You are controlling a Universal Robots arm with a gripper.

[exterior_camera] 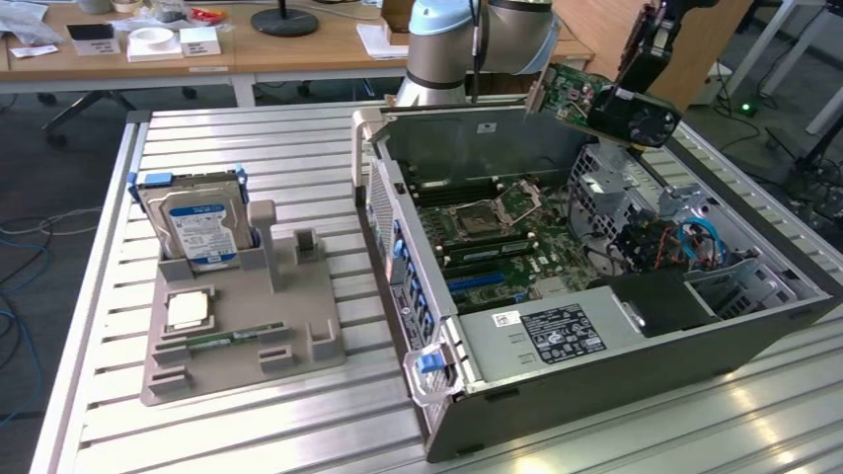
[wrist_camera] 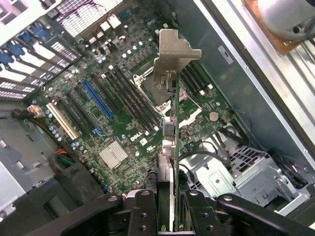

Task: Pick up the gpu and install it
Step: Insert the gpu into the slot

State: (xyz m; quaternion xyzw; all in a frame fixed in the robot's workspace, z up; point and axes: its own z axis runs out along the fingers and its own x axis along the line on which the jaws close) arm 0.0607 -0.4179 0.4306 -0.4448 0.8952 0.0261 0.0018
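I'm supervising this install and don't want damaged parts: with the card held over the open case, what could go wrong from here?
1. The gpu, clamped in the gripper, hangs tilted above the case. Lowered like that, its edge could miss the long blue slot and scrape the motherboard.
2. Its metal bracket might catch on the case wall.
3. The loose red and blue cables inside the case could snag it.

1 gpu (exterior_camera: 599,104), 1 PC case (exterior_camera: 633,387), 1 HDD (exterior_camera: 197,232), 1 parts tray (exterior_camera: 237,367)
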